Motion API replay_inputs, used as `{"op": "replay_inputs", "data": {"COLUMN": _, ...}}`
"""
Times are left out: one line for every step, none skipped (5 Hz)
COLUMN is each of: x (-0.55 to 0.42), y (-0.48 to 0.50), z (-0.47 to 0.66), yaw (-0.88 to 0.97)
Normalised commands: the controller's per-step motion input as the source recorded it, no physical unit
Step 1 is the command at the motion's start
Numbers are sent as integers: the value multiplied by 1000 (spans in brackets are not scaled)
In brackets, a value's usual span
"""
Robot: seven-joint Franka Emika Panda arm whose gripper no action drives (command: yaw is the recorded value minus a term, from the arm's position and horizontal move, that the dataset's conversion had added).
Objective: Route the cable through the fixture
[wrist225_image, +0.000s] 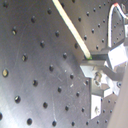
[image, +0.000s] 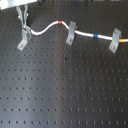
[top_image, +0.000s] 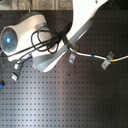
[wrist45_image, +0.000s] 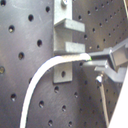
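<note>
The white cable [image: 50,26] runs from my gripper [image: 25,31] past its red band [image: 61,23], through the middle fixture [image: 71,34], past its blue band [image: 96,36], through the right fixture [image: 115,41], and off the first exterior view's right. My gripper is shut on the cable, right above the left fixture [image: 23,42]. In the first wrist view the cable [wrist45_image: 47,75] runs between my fingers [wrist45_image: 111,55], lying across the notched fixture [wrist45_image: 65,45]. In the second exterior view my arm [top_image: 45,45] hides the left fixture. The cable [top_image: 90,55] and the two other fixtures show there.
The black perforated breadboard [image: 65,85] fills both exterior views. Black arm cables [top_image: 42,42] loop over the arm's white body. A small blue object [top_image: 3,84] lies at the second exterior view's left edge.
</note>
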Motion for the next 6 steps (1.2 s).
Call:
{"op": "replay_inputs", "data": {"x": 29, "y": -130, "z": -526, "yaw": 97}}
{"op": "replay_inputs", "data": {"x": 48, "y": -204, "z": -440, "yaw": 183}}
{"op": "replay_inputs", "data": {"x": 28, "y": -104, "z": -246, "yaw": 171}}
{"op": "replay_inputs", "data": {"x": 192, "y": 166, "z": 2, "yaw": 177}}
{"op": "replay_inputs", "data": {"x": 173, "y": 362, "z": 1, "yaw": 363}}
{"op": "replay_inputs", "data": {"x": 241, "y": 306, "z": 14, "yaw": 300}}
